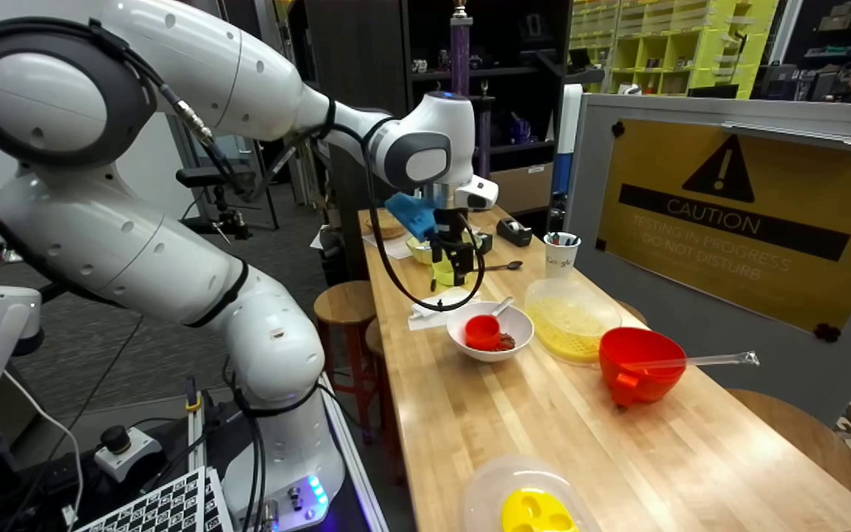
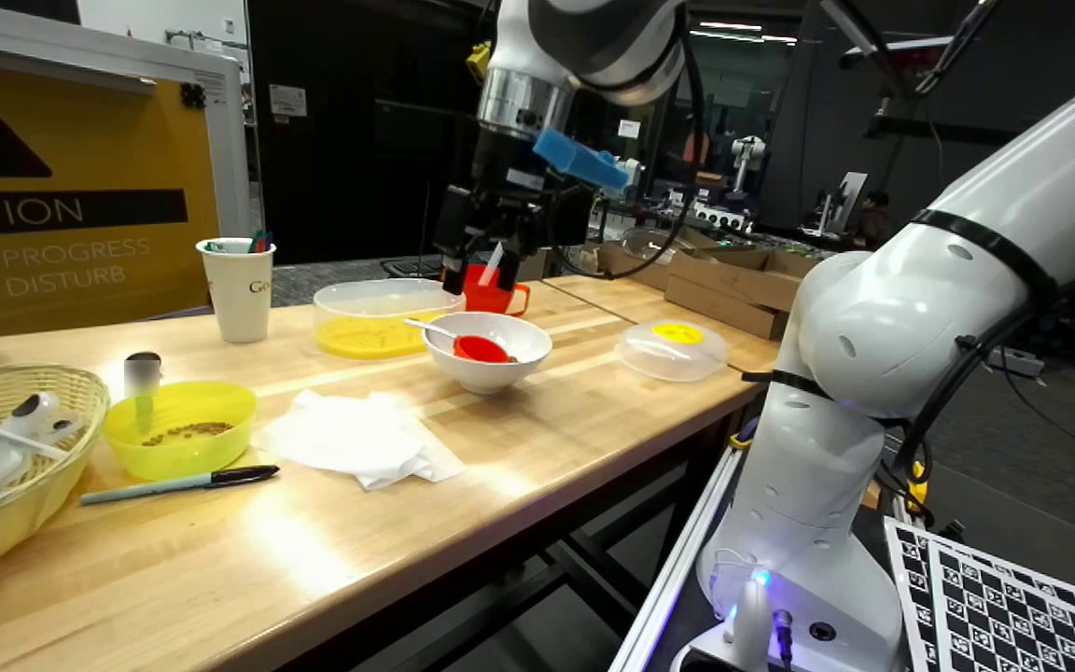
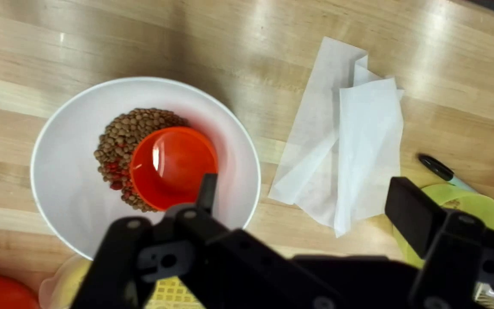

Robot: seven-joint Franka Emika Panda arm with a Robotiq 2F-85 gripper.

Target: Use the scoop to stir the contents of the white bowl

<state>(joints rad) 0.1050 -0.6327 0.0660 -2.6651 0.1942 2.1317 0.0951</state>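
Hovering higher than the white bowl (image 2: 491,375) on the table (image 1: 558,421), holding the gripper (image 3: 302,191) spread wide and grasping nothing! Seeing the scoop (image 3: 174,165) sitting inside the bowl against brown and red pieces (image 3: 122,137), with handle (image 2: 429,327) poking out, and the napkin (image 3: 369,150) lying near the bowl.

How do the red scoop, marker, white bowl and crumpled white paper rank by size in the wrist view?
Largest to smallest, by visible parts:
1. White bowl
2. Crumpled white paper
3. Red scoop
4. Marker, partly hidden
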